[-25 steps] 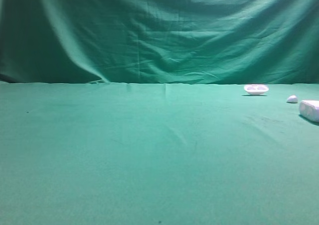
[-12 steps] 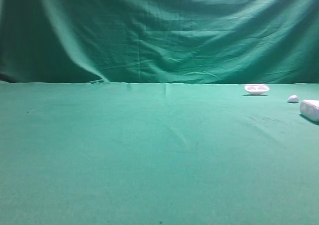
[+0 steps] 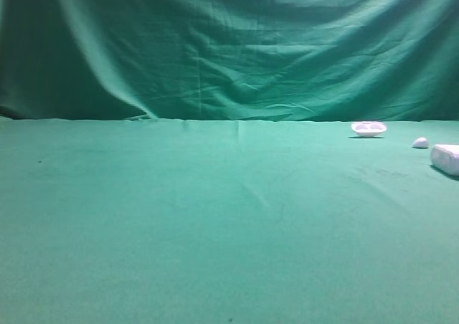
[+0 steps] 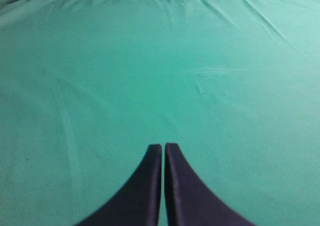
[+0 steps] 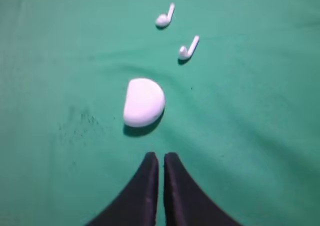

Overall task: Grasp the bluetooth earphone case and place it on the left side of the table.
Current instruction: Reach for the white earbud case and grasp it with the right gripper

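Note:
The bluetooth earphone case (image 5: 144,102) is a smooth white rounded piece lying flat on the green table (image 3: 215,216). In the right wrist view it lies just ahead of my right gripper (image 5: 161,155) and slightly left of it, apart from the tips. That gripper's dark fingers stand together with only a thin slit between them, holding nothing. In the high view the case (image 3: 446,159) sits at the far right edge, partly cut off. My left gripper (image 4: 163,145) is shut and empty over bare cloth. Neither gripper shows in the high view.
Two loose white earbuds (image 5: 165,17) (image 5: 188,48) lie beyond the case. A shallow white dish (image 3: 368,128) sits at the back right, with a tiny white lump (image 3: 420,143) between it and the case. A green draped backdrop (image 3: 229,44) rises behind the table.

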`<state>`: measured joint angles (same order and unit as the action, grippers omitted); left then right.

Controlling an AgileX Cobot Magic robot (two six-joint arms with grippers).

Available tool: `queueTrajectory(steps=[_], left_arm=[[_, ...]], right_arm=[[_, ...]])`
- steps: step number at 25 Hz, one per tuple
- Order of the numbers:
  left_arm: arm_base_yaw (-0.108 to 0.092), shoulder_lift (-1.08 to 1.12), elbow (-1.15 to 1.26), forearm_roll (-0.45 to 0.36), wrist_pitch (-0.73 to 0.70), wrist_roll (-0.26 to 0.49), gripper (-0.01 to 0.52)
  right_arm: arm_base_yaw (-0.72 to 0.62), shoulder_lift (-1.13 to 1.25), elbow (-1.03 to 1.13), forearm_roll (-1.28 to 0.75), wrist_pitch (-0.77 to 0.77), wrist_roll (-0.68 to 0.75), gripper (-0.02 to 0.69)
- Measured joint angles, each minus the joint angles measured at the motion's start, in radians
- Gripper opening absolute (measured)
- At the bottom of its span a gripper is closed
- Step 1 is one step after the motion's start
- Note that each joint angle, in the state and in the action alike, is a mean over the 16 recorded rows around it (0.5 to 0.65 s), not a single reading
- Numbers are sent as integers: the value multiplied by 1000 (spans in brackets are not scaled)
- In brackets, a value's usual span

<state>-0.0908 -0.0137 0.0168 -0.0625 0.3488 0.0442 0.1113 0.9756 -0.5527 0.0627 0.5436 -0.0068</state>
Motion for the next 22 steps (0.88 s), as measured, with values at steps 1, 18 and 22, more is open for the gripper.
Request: queueTrajectory(steps=[1, 18, 22], left_arm=[[0, 0, 0, 0, 0, 0, 0], [0, 0, 0, 0, 0, 0, 0], [0, 0, 0, 0, 0, 0, 0]], right_arm=[[3, 56, -30, 3, 20, -10, 66], [31, 653, -360, 9, 87, -100, 604], [33, 702, -372, 8, 56, -107, 599]])
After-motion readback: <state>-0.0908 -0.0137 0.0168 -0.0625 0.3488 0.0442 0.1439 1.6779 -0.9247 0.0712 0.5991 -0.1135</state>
